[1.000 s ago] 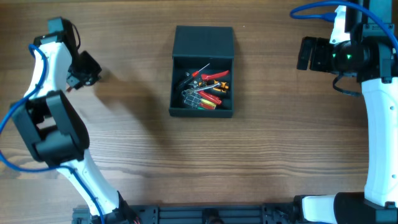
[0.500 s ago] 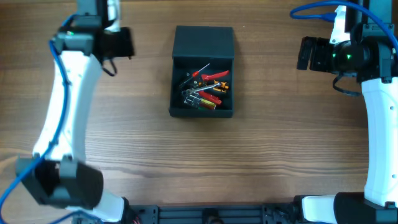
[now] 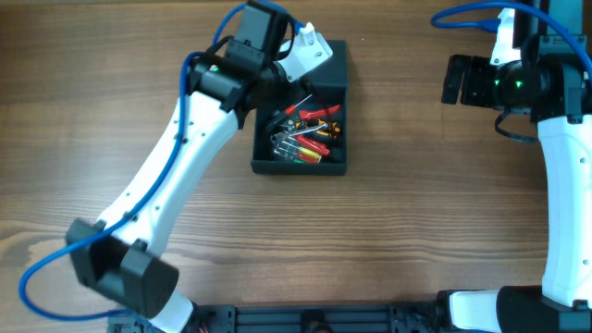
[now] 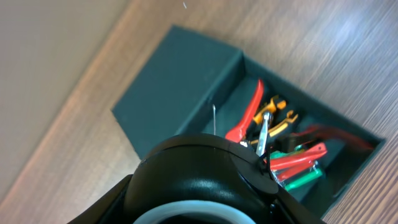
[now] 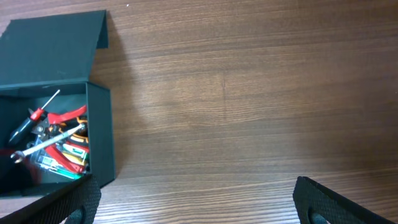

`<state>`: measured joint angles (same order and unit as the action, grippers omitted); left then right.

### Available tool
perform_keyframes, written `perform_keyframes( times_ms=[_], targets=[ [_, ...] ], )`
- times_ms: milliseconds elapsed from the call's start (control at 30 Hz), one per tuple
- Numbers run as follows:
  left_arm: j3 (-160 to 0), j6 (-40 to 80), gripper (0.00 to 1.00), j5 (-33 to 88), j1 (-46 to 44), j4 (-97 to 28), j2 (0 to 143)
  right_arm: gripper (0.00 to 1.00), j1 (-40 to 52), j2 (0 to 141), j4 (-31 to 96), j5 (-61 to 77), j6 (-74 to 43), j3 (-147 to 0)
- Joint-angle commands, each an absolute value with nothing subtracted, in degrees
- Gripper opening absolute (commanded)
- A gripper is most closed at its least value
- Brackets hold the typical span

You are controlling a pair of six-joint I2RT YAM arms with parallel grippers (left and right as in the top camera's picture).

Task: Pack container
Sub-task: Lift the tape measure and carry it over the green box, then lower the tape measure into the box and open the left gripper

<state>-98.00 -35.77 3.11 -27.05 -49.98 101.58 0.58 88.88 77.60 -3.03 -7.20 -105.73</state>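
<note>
Container (image 3: 301, 167) walls stand square around a jumble of hand tools (image 3: 303, 137), with red and yellow handles piled from the middle of the box toward its near wall. The lid (image 3: 337, 72) stands open beyond the far wall, its hinge edge against that wall.

Your left gripper (image 3: 311, 50) hangs over that lid, just beyond the container's far wall. Its white arm slants away past the left wall toward the near-left of the container. In the left wrist view a black roll fills the bottom, held between that gripper's fingers.

Your right gripper (image 3: 455, 80) sits well apart from the container, out past its right wall and about level with the lid. In the right wrist view its fingers (image 5: 329, 202) are spread wide with nothing between them.

Bare wooden table (image 3: 416, 213) runs between the container's right wall and that gripper. It also runs along the whole near side of the container.
</note>
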Motion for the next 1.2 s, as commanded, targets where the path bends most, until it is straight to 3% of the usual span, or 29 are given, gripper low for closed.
perform_keyframes(
  times_ms=[0,767,800,933,1000,1133,1167],
  targets=[
    [-98.2,-38.2,0.04,3.9,-26.5,-50.1,105.7,1.0,0.4,89.0,77.8,-2.5,-6.0,-105.5],
    [-98.2,-38.1,0.06,5.3,-26.5,-52.4,122.4,1.0,0.4,89.0,77.6,-2.5,-6.0,-105.5],
    [-98.2,-38.1,0.09,5.3,-26.5,-52.6,122.8,1.0,0.4,89.0,77.5,-2.5,-6.0,-105.5],
    [-98.1,-38.1,0.37,5.6,-26.5,-52.6,123.8,1.0,0.4,89.0,77.5,-2.5,-6.0,-105.5],
    [-98.1,-38.1,0.57,5.8,-26.5,-52.6,123.8,1.0,0.4,89.0,77.6,-2.5,-6.0,-105.5],
    [-98.1,-38.2,0.78,5.7,-26.5,-53.4,123.8,1.0,0.4,89.0,77.5,-2.5,-6.0,-105.5],
    [-98.1,-38.1,0.78,5.7,-26.5,-53.7,123.8,1.0,0.4,89.0,77.5,-2.5,-6.0,-105.5]
  ],
)
